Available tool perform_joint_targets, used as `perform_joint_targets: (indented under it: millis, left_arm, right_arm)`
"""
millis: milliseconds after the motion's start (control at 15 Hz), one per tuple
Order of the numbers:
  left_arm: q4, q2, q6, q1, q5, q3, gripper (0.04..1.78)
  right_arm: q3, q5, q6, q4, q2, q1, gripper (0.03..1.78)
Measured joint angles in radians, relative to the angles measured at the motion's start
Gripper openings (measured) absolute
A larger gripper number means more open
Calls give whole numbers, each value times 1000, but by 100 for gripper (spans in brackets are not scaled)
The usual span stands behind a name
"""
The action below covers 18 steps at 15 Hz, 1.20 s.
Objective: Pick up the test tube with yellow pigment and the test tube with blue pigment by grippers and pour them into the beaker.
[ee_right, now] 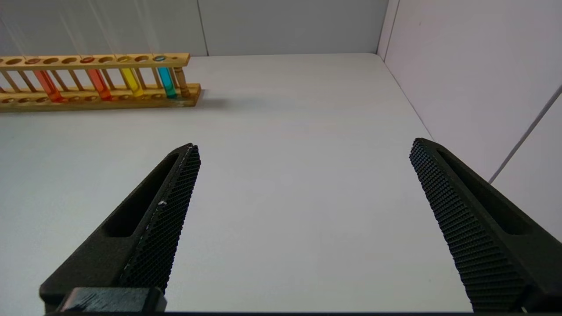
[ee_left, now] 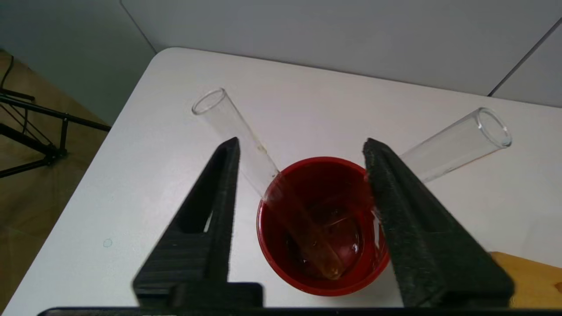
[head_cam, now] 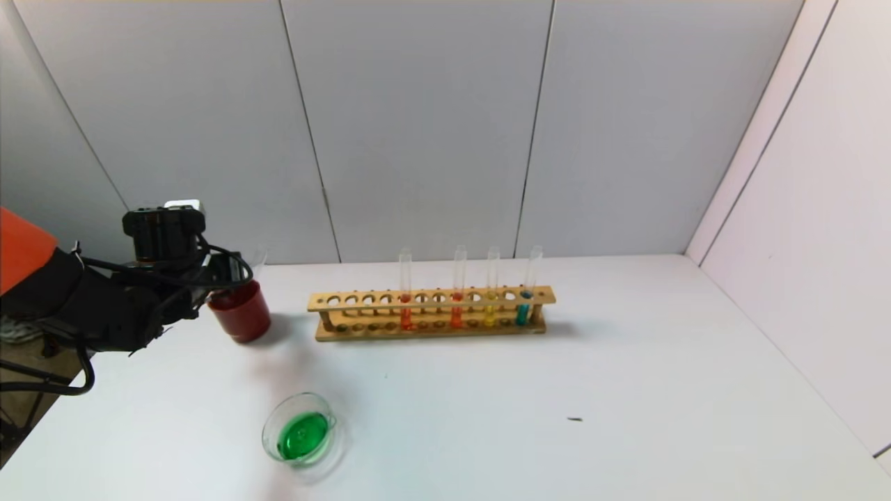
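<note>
From the head camera you see the wooden rack (head_cam: 431, 312) at the back of the white table (head_cam: 626, 390). It holds four upright tubes: two with orange-red liquid, then the test tube with yellow pigment (head_cam: 491, 292), then the test tube with blue pigment (head_cam: 527, 291) at the rack's right end. The beaker (head_cam: 301, 430) sits near the front, left of centre, with green liquid in its bottom. The red cup (head_cam: 240, 312) stands left of the rack, and the left gripper (head_cam: 233, 273) hangs right over it, its black wrist and orange arm reaching in from the left edge.

In the left wrist camera you look down between the left gripper's fingers (ee_left: 215, 210) into the red cup (ee_left: 322, 228). Two empty clear tubes (ee_left: 239, 131) lean in it, mouths splayed outward to opposite sides. The jaws stand apart and hold nothing, one finger on either side of the cup.

In the right wrist camera the right gripper (ee_right: 303, 153) is spread wide and empty above bare table, well apart from the rack (ee_right: 101, 79), where the yellow tube (ee_right: 131, 81) and blue tube (ee_right: 167, 81) stand.
</note>
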Motion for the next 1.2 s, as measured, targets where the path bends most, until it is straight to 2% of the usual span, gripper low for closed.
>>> perform_joint_targets:
  millis: [200,400,800,1200]
  left_arm:
    - [9,-36,27,-1,1,-13,151]
    - [27,-82,49,-4,1,-18,172]
    - [85,-216,49,-7,1,12,175]
    - [158,-457,72,-1,10,108,175]
  right_arm:
    - [0,0,0,0,0,0,174]
    - [0,0,0,0,0,0,174]
    - [0,0,0,0,0,0,174]
    - [0,0,0,0,0,0,174]
